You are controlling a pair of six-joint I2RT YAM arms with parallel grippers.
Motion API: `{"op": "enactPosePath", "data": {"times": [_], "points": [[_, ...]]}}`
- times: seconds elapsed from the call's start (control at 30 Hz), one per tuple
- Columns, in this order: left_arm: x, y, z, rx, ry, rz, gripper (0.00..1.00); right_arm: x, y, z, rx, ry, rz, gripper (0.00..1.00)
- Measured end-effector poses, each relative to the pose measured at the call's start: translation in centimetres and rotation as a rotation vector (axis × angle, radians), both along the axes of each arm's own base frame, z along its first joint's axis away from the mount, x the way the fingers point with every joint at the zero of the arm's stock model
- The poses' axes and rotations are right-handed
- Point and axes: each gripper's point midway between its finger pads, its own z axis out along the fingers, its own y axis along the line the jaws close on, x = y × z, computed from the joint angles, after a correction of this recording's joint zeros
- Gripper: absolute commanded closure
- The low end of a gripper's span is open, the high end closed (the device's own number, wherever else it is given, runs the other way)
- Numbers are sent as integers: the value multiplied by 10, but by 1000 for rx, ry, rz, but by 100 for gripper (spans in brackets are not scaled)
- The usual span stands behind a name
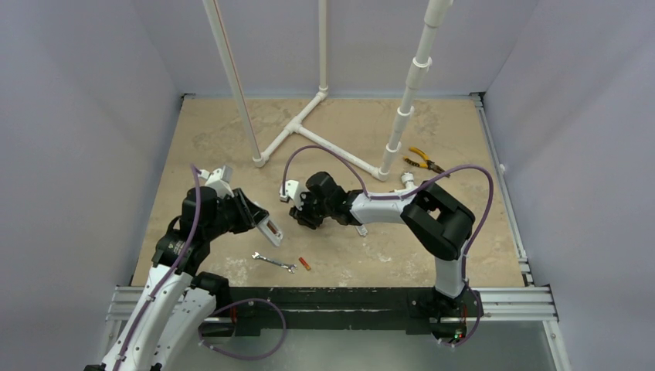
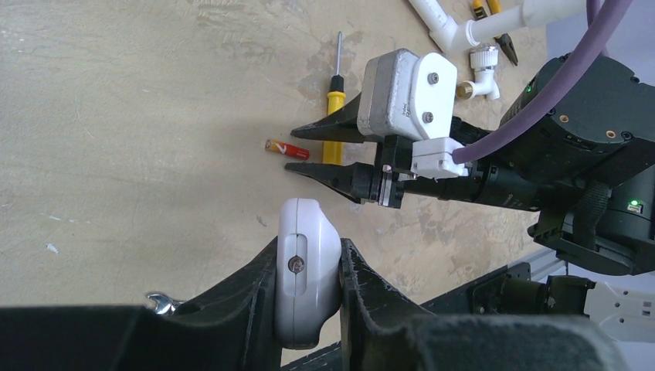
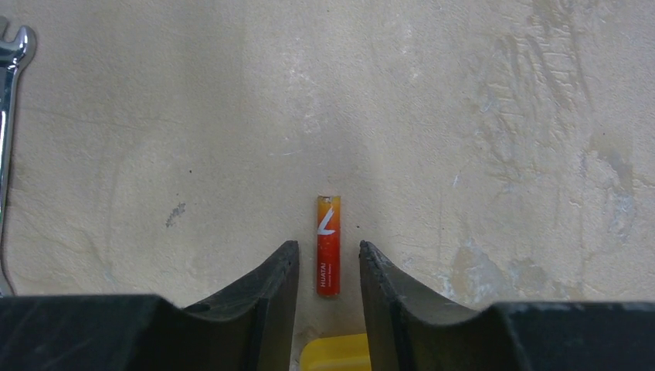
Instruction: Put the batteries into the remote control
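My left gripper is shut on the white remote control and holds it off the table. In the left wrist view the remote is clamped edge-on between my fingers. My right gripper is open, pointing down and left. In the right wrist view an orange-red battery lies on the table between its open fingertips, untouched. The same battery shows between the right gripper's tips in the left wrist view. Another battery lies by the wrench.
A silver wrench lies near the front edge, also at the left edge of the right wrist view. A yellow-handled screwdriver lies behind the right gripper. White PVC pipes and yellow pliers are at the back.
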Motion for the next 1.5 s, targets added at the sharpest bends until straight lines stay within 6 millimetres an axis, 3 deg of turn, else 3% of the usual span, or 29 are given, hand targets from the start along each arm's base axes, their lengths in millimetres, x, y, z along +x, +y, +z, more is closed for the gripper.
{"op": "enactPosePath", "data": {"times": [0.17, 0.33, 0.43, 0.53, 0.73, 0.83, 1.1, 1.33, 1.5], "points": [[1, 0, 1, -2, -7, 0, 100, -2, 0, 0, -8, 10, 8, 100], [1, 0, 3, -4, -15, 1, 100, -2, -2, 3, -1, 25, -30, 100], [1, 0, 4, -5, -21, 1, 100, -5, -7, 17, 29, 32, -68, 100], [3, -1, 7, -10, -33, 0, 100, -3, -12, 54, 104, 0, -125, 100], [10, -15, 35, -116, -173, -43, 100, -2, -29, 159, 316, -109, -231, 100], [8, -26, 49, -206, -280, -88, 100, -15, -48, 193, 371, -135, -232, 100], [6, -56, 89, -415, -482, -259, 100, -79, -101, 223, 422, -135, -107, 100], [-1, -80, 111, -565, -533, -432, 100, -113, -121, 251, 487, -169, 1, 100], [-23, -100, 127, -624, -589, -594, 100, -124, -131, 259, 503, -191, 36, 100]]}}
